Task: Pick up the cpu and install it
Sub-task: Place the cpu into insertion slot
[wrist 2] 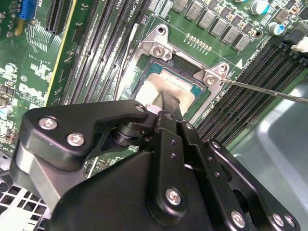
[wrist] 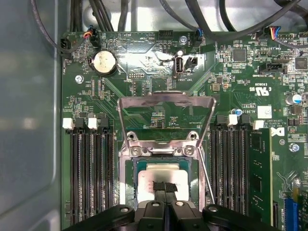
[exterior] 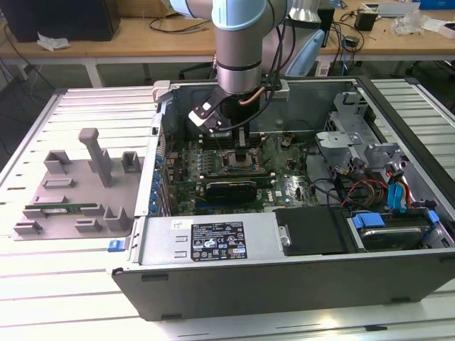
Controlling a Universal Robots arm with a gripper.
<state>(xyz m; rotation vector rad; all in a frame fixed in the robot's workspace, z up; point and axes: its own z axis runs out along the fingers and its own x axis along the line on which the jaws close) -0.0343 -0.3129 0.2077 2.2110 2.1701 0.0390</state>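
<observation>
Two fingers (wrist: pixel 160 192), pinched narrow, rest on the cpu (wrist: pixel 149 175) in its socket (wrist: pixel 163 150), memory slots (wrist: pixel 91 178) flanking, load plate (wrist: pixel 166 102) raised.

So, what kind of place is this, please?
Probably an electronics lab or workshop: an open computer case lies on a slatted table, a robot arm reaches into it, and cluttered wooden benches stand behind.
</observation>
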